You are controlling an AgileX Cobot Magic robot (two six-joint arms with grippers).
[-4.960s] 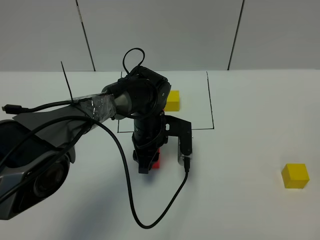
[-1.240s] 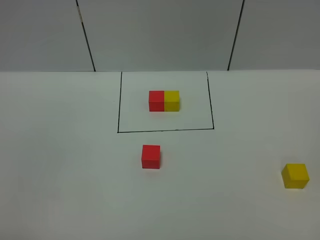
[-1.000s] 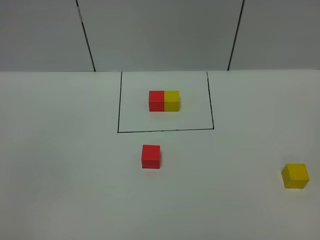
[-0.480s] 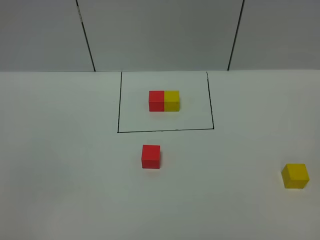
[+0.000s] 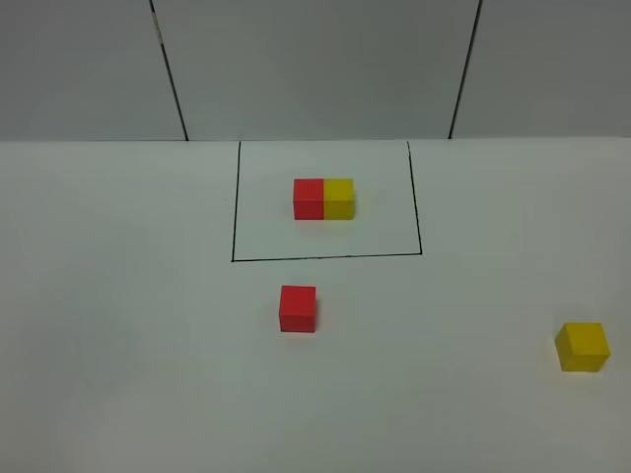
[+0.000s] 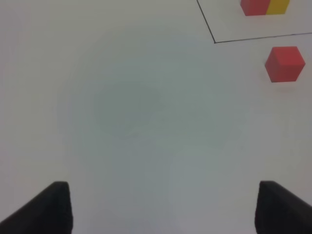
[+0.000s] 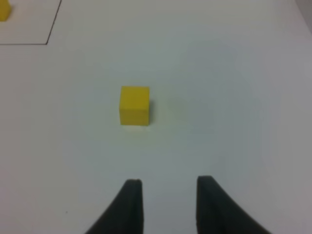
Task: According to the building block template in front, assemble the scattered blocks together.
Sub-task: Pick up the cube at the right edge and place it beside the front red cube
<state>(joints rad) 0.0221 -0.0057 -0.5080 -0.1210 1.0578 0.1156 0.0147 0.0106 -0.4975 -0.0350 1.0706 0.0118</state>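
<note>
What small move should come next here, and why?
Probably the right gripper should ease forward toward the loose yellow block, which lies just ahead of its open fingers. The loose red block sits alone, apart from the template, lacking its yellow neighbour on the right.

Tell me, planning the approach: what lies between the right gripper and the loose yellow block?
Only bare table, per the right wrist view, between right gripper and yellow block.
</note>
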